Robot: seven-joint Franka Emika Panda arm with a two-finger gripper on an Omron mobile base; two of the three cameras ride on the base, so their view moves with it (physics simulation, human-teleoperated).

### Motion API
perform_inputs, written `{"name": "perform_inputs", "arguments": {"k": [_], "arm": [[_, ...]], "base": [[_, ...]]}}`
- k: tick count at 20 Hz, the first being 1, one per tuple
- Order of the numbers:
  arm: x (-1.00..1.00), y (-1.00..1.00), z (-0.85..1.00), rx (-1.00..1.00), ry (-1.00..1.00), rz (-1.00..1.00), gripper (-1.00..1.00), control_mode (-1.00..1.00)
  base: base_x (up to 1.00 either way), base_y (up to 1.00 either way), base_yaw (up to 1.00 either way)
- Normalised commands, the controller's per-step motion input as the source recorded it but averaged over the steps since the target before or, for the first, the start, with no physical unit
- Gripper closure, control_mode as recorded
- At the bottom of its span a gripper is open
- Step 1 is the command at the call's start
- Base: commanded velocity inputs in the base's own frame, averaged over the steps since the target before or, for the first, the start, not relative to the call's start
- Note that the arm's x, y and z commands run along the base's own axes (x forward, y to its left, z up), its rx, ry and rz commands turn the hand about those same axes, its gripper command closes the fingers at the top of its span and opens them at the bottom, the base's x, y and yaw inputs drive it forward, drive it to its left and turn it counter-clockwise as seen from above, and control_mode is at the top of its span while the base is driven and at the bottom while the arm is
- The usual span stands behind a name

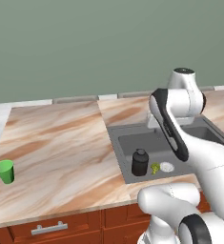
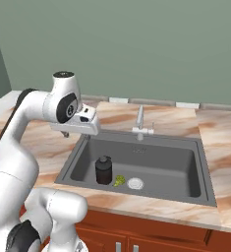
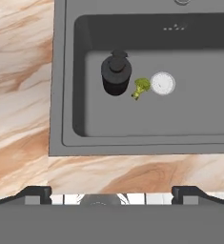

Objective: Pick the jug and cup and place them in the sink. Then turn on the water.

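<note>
Presently, jug: the jug (image 1: 139,162) stands upright on the floor of the sink (image 1: 114,143), at the lower centre of the left base view; in the right base view the jug (image 2: 104,170) sits left of centre, and in the hand view the jug (image 3: 116,74) appears at the upper centre, seen from above with its round cap on top.
Cup: the cup (image 1: 5,171) stands upright on the counter (image 1: 56,147) at the far left edge of the left base view, well apart from the basin.
Sink: the dark recessed sink (image 2: 201,170) spans the middle of the right base view, and the sink (image 3: 63,86) takes the upper part of the hand view; its white drain (image 3: 162,83) lies right of the jug.
Green lump: a small yellow-green lump (image 3: 140,88) lies between the jug and the drain, just beside both.
Faucet: the silver faucet (image 2: 141,123) rises at the back rim of the basin, centre of the right base view.
Gripper: the gripper (image 2: 64,133) hangs high above the left part of the sink, at the left middle of the right base view; whether its fingers are apart or together cannot be told there. In the hand view the two tips sit wide apart at the bottom corners, nothing between them.
</note>
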Motion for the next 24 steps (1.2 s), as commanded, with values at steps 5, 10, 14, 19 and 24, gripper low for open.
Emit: {"name": "perform_inputs", "arguments": {"k": [5,10,14,19,24], "arm": [[-0.46,0.01,0.23,0.00,-0.15,-0.01,-1.00,-1.00],[-0.01,0.00,0.00,0.00,0.00,0.00,-1.00,-1.00],[0.00,0.00,0.00,0.00,0.00,0.00,-1.00,-1.00],[-0.07,0.25,0.00,0.00,0.00,-0.02,-1.00,1.00],[0.00,0.00,0.00,0.00,0.00,0.00,-1.00,1.00]], "base": [[0.00,0.00,0.00],[0.00,0.00,0.00],[0.00,0.00,0.00],[-0.05,0.13,-0.01],[-0.45,0.91,-0.06]]}}
